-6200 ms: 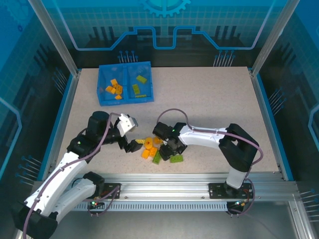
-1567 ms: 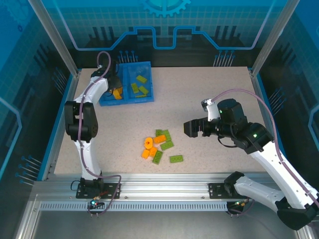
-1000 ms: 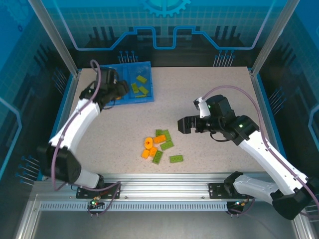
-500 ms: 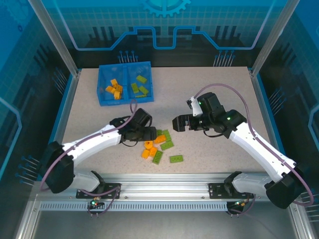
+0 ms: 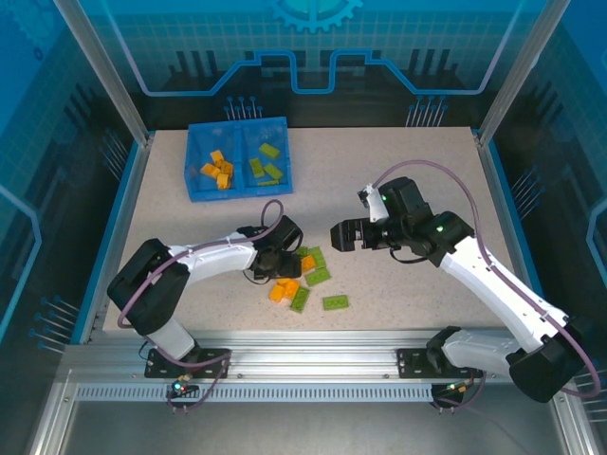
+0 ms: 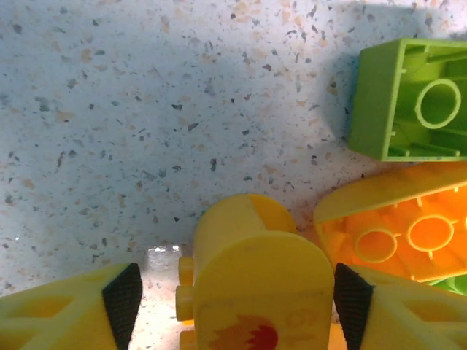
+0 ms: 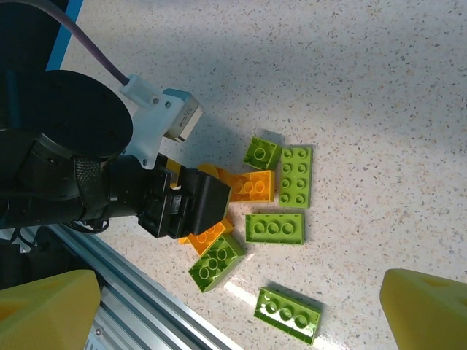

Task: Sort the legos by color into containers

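Observation:
Loose legos lie in a pile at the table's front centre: light green ones (image 5: pixel 318 276) and orange ones (image 5: pixel 307 263). My left gripper (image 5: pixel 281 267) is down on the pile's left side. In the left wrist view its black pads (image 6: pixel 122 302) stand either side of an orange rounded brick (image 6: pixel 252 277), with a gap on the left, so it is open. Beside it lie an upturned green brick (image 6: pixel 408 102) and an orange one (image 6: pixel 401 233). My right gripper (image 5: pixel 340 235) hovers open and empty to the right of the pile. The blue bin (image 5: pixel 237 192) holds orange bricks (image 5: pixel 218 171) on its left and green bricks (image 5: pixel 266 161) on its right.
The right wrist view looks down on the left gripper (image 7: pixel 197 204) and the green bricks (image 7: pixel 274 227), one of them (image 7: pixel 287 314) lying apart near the metal front rail (image 7: pixel 146 306). Bare tabletop stretches between the pile and the bin.
The left arm swung from the bin down to the pile and settled around an orange brick. The right gripper moved left toward the pile, staying open.

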